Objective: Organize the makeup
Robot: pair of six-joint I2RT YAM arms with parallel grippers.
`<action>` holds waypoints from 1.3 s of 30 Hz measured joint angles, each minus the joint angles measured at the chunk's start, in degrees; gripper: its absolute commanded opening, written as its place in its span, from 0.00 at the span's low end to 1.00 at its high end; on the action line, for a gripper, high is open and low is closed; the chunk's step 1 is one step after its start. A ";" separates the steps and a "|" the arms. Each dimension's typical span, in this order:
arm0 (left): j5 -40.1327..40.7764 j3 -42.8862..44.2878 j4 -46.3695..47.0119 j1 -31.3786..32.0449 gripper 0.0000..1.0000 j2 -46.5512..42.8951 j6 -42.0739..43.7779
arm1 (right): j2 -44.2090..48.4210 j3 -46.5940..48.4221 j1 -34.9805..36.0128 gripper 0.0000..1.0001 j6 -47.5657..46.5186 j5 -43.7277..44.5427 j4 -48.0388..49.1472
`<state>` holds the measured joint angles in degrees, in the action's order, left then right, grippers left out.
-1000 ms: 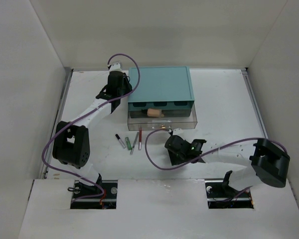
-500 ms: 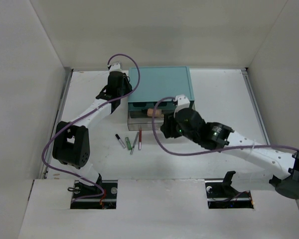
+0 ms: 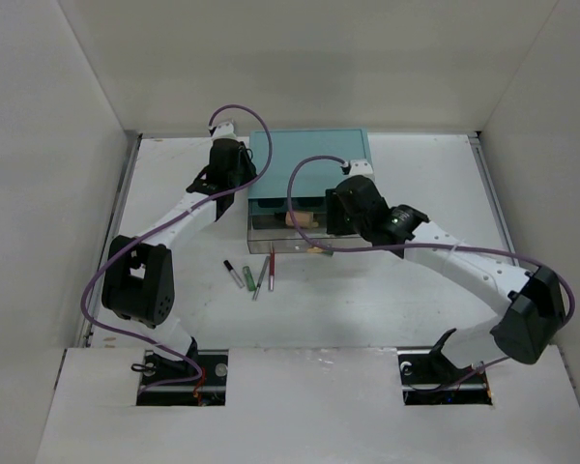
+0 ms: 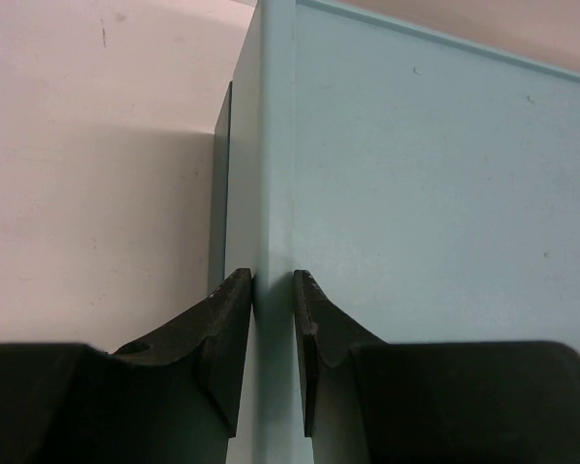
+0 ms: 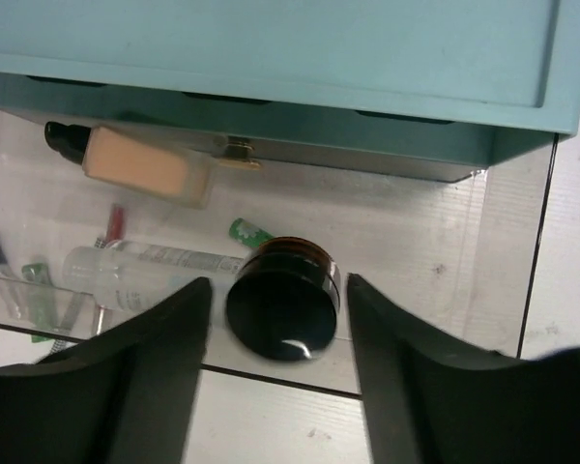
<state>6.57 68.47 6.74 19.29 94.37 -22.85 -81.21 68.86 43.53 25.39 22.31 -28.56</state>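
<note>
A teal drawer box (image 3: 309,162) stands at the back with its clear drawer (image 3: 367,237) pulled out. My right gripper (image 3: 322,230) hangs over the drawer, open. In the right wrist view a small black round pot (image 5: 283,302) lies tilted between my open right gripper (image 5: 278,282), clear of both fingers. A beige block (image 5: 143,166) and a clear tube (image 5: 145,266) lie in the drawer. My left gripper (image 4: 274,290) is shut on the box's left wall. On the table lie a black-and-white tube (image 3: 233,275), a green stick (image 3: 246,278), a grey-green pencil (image 3: 260,278) and a red pencil (image 3: 271,268).
White walls close in the table on the left, back and right. The left arm (image 3: 174,217) stretches along the left side. The right arm (image 3: 464,266) crosses the table from the right, its purple cable looping over the box.
My right arm swung from the table's near middle up to the open drawer. Its jaws now stand open round the black pot. The left arm has not moved.
</note>
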 measured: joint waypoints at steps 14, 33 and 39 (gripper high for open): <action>0.59 -0.09 0.04 0.26 0.10 -0.07 0.09 | 12.46 -5.55 9.57 0.15 -1.44 -1.55 0.26; 1.29 -0.13 0.22 0.63 0.09 -0.09 1.20 | -13.33 4.42 11.52 0.08 0.76 5.77 -1.27; 1.90 -0.13 0.13 0.92 0.08 -0.09 1.79 | -18.49 10.12 10.62 0.10 -0.11 14.01 0.44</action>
<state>8.47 68.34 6.87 20.21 94.28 -21.06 -99.70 78.98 54.15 25.28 36.32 -28.12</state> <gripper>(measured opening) 0.203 0.093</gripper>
